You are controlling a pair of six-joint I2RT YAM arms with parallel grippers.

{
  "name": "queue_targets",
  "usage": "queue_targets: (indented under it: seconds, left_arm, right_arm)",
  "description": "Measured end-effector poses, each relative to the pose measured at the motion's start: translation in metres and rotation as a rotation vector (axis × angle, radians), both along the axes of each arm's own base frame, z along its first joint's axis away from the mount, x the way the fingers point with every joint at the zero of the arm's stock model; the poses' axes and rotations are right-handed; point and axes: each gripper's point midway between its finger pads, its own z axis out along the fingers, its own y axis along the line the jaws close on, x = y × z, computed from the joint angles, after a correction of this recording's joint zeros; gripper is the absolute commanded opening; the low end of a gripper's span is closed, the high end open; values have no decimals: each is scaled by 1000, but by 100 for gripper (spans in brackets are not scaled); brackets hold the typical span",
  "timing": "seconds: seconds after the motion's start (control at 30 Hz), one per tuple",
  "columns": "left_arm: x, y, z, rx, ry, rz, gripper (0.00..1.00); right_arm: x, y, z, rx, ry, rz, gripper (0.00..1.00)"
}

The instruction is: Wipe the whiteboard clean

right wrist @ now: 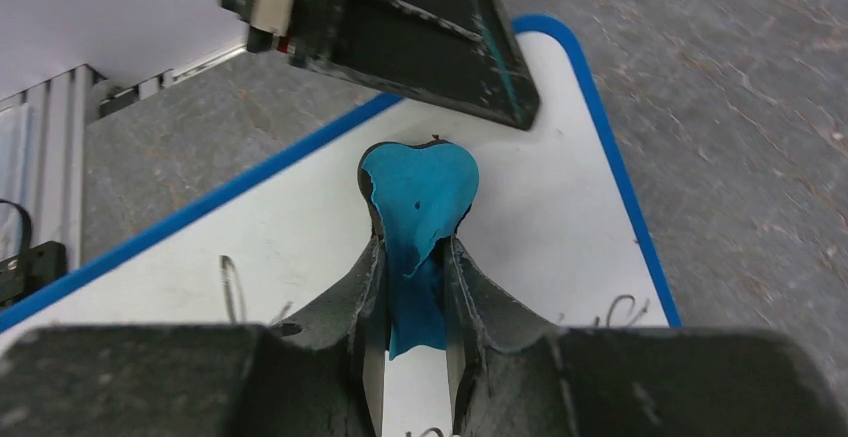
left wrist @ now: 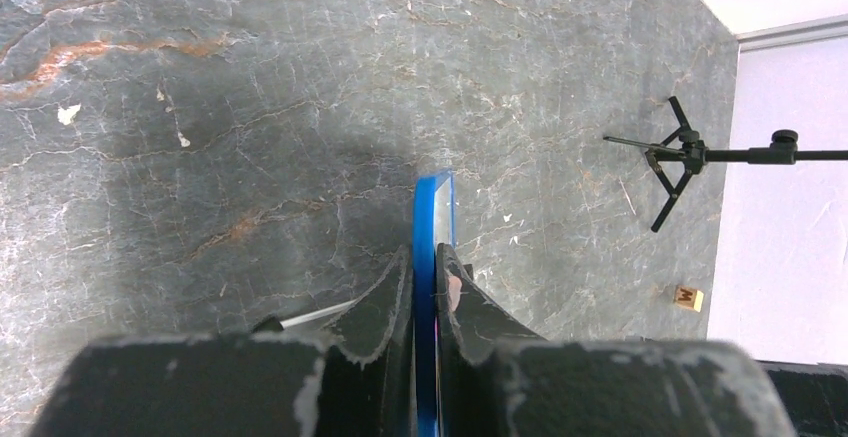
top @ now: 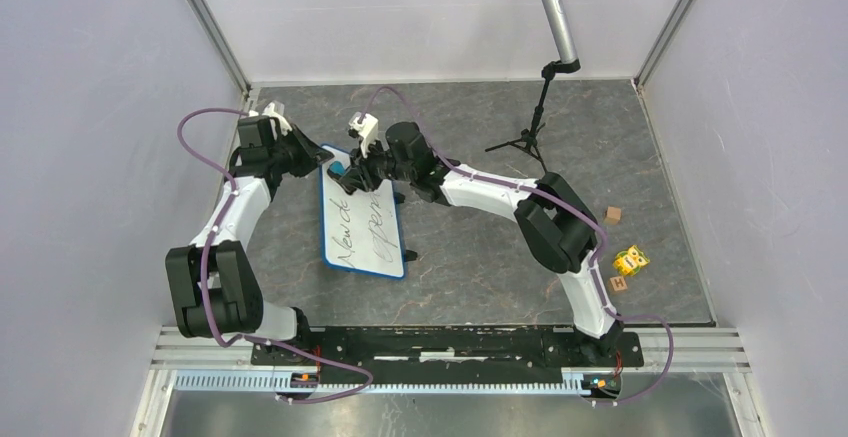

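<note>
The whiteboard (top: pixel 362 227) stands tilted on the desk (top: pixel 480 257) a little left of its middle. Its long sides run from the far edge towards the near edge, and the near end leans slightly to the right. Its rim is blue. Black handwriting in two lines covers most of the face, and the far end is plain white. Small black feet show along its right side. The far end is lifted off the desk.

The left hand (top: pixel 322 160) is at the board's far left corner. In the left wrist view its fingers (left wrist: pixel 424 262) are closed tight on the blue rim (left wrist: pixel 432 217), one on each side, with the edge seen end-on between them.

The right hand (top: pixel 350 175) reaches over the far end from the right. Its fingers are nearly together, pinching a blue eraser (right wrist: pixel 420 192). The eraser's rounded end sticks out past the fingertips and lies against the white face (right wrist: pixel 540 207), just short of the nearest pen strokes. One dark finger of the left hand (right wrist: pixel 420 37) shows just beyond it.

Near the far edge, right of centre, stands a black microphone stand (top: pixel 530 127). Towards the right edge, well apart from the board, lie two small wooden blocks (top: pixel 613 215) and a yellow toy (top: pixel 630 258).
</note>
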Motion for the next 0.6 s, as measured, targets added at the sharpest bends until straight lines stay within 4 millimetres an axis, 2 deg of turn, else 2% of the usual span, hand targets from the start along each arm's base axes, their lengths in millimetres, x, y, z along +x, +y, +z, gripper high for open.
queue_targets:
  seconds: [0.1, 0.3, 0.5, 0.6]
  left_arm:
    - [-1, 0, 0, 0, -5, -3, 2]
    - [-3, 1, -2, 4, 3, 2, 2]
    - [-5, 3, -5, 5, 15, 10, 2]
    - [-5, 3, -4, 5, 14, 10, 2]
  right_arm:
    - [-9, 8, 7, 22, -9, 51, 5]
    - [-17, 12, 4, 12, -71, 103, 5]
    - [-52, 3, -1, 10, -123, 152, 4]
    - [-58, 1, -1, 23, -138, 149, 4]
